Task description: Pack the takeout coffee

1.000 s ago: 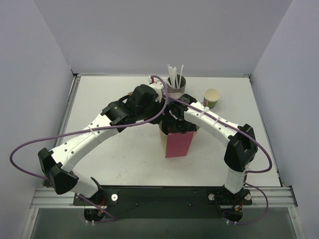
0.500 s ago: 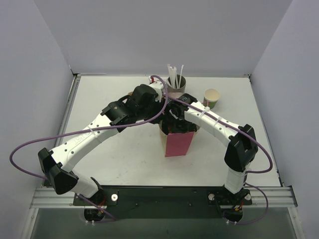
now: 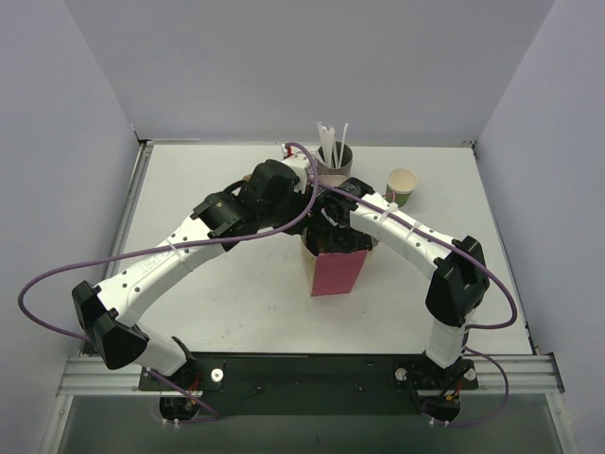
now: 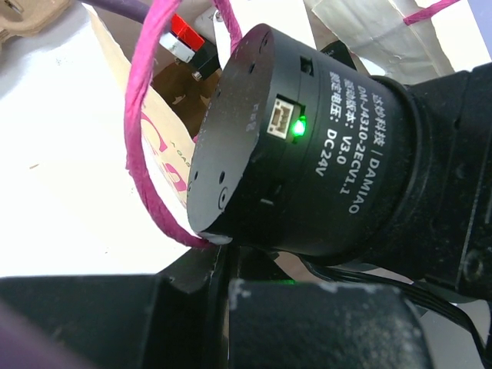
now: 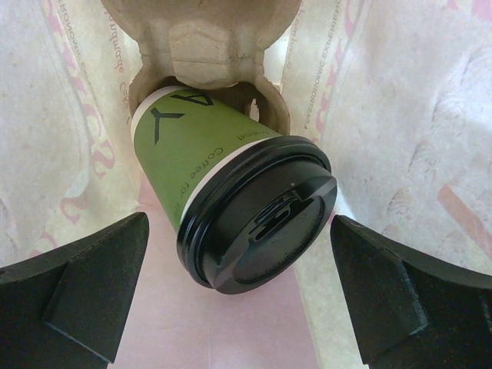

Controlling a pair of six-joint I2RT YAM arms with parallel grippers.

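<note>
Takeout coffee (image 5: 223, 165) is down inside the pink paper bag (image 3: 337, 274), and that is the big news from the right wrist view: we see the green cup leaning over with its base in a pulp cardboard carrier (image 5: 201, 34) and its black lid (image 5: 265, 231) pressed on. Starting from the left, the left gripper (image 4: 219, 257) is closed, and its wrist view shows the pink rope handle (image 4: 142, 138) looping down to its fingers, so we judge it is clamped on that handle and holding the bag mouth up. Moving to the middle, both arms meet over the bag, with the grey holder of white straws (image 3: 333, 161) standing just behind them. On to the right gripper (image 5: 240, 223): its jaws are spread wide inside the bag, one either side of the cup, with a clear gap to the cup on each side, so it grips nothing. Further right, the spare green cup with the cream inside (image 3: 401, 186) sits alone on the table (image 3: 208, 312). We reckon the packing itself is done; what looks left is lifting the right gripper out and letting go of the handle, and the leaning cup may want straightening.
</note>
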